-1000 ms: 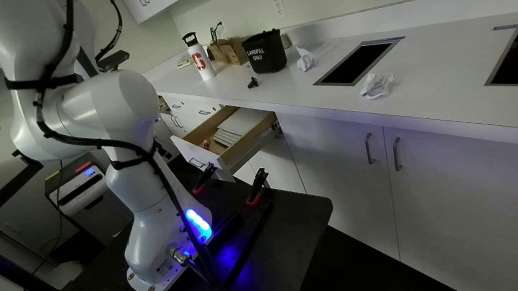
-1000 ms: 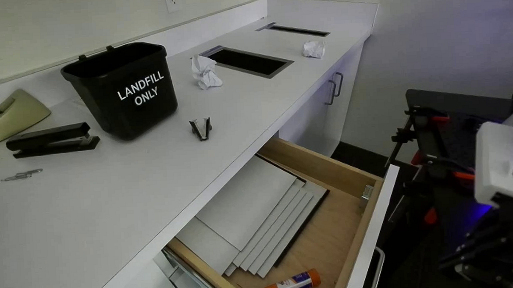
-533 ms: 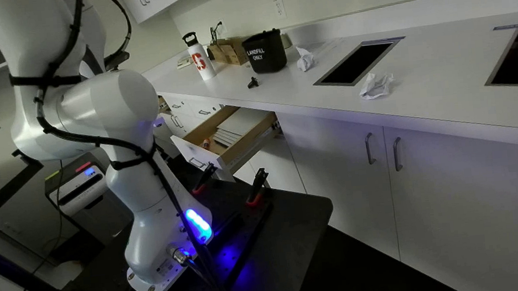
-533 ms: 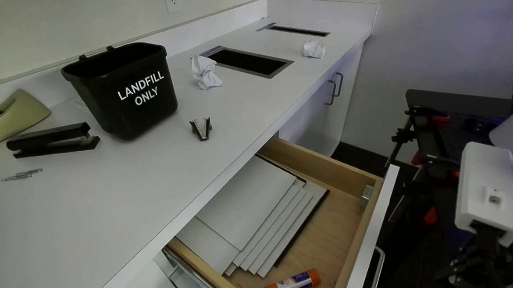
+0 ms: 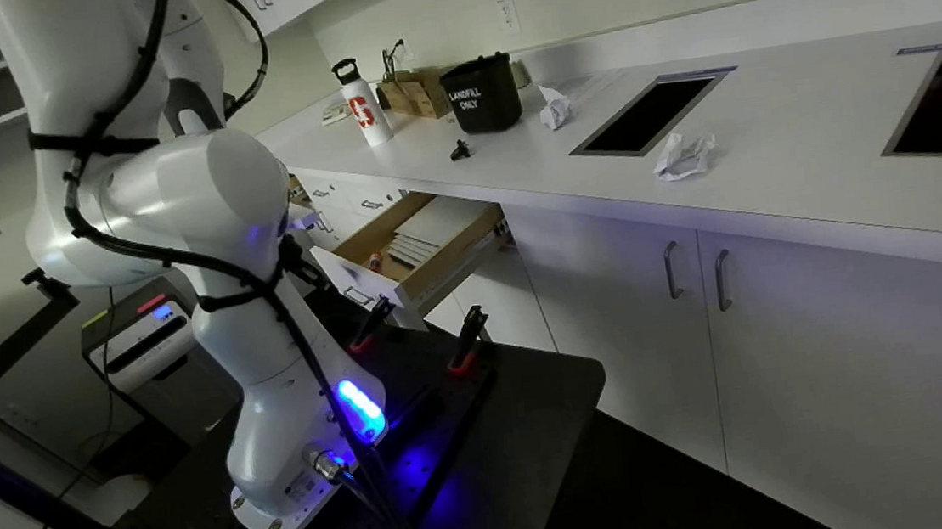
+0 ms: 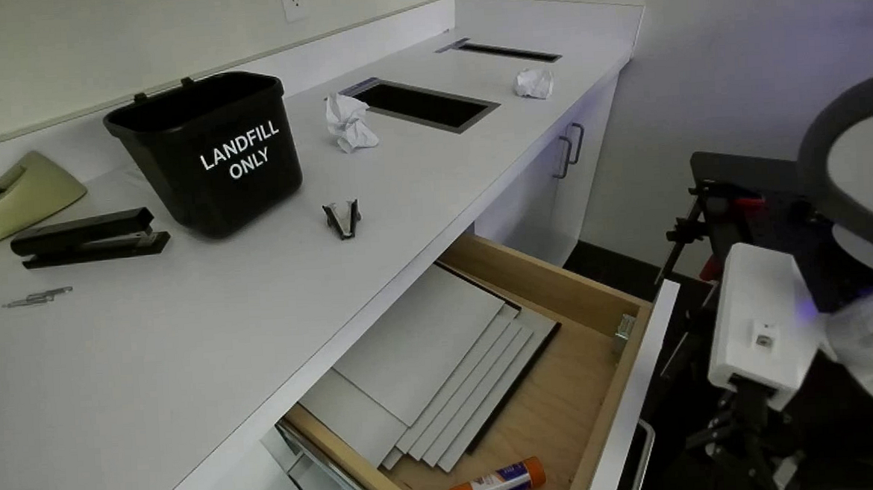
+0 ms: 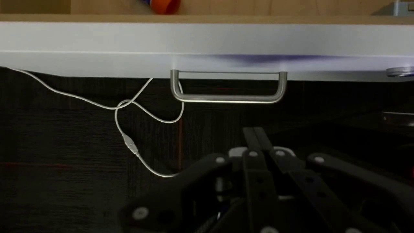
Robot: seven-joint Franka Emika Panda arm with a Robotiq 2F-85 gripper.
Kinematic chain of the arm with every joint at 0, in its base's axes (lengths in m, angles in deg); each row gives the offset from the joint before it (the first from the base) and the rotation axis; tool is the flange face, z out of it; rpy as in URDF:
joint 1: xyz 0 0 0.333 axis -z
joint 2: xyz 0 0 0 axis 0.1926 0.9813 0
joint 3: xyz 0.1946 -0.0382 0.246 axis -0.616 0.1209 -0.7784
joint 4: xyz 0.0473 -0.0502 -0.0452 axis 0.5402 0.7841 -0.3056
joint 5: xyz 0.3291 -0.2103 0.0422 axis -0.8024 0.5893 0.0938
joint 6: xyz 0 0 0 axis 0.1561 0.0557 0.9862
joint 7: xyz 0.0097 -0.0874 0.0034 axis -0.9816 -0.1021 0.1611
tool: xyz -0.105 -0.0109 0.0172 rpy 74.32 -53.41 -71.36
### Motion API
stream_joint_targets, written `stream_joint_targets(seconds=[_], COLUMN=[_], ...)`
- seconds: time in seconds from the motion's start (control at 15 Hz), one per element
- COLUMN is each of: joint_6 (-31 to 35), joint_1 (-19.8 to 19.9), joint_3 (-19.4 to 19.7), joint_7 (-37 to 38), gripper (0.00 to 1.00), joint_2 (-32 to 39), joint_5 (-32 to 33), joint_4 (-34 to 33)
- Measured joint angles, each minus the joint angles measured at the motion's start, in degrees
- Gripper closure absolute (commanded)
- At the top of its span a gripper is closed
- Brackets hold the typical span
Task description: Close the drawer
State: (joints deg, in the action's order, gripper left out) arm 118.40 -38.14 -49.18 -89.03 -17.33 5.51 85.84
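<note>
Hanging near the open, partly cropped drawer (image 7: pixel 207 38), the closed gripper (image 7: pixel 253 129) looks dim.

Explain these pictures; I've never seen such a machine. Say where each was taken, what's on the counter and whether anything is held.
The white machine is a robot arm. Both exterior views look on from outside it; the wrist view comes from its wrist, facing the handle of an open drawer. The counter bears a black bin, a stapler, a staple remover and crumpled paper, among other things. Inside the drawer lie pale boards and what looks like a glue stick. The end effector is closed and holds nothing.
</note>
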Motion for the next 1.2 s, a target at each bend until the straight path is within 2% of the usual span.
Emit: stream_joint_targets(seconds=[0.53,0.87,1.2], joint_6=[-10.1,-16.7,-21.8], joint_1=[0.8,0.9,2.0], joint_3=[-0.2,-0.1,1.8], joint_7=[8.6,10.3,10.3], gripper=[1.00,1.00,1.00], joint_2=[5.3,6.7,8.4], joint_5=[12.8,16.4,19.3], joint_4=[-4.0,-4.9,-6.4])
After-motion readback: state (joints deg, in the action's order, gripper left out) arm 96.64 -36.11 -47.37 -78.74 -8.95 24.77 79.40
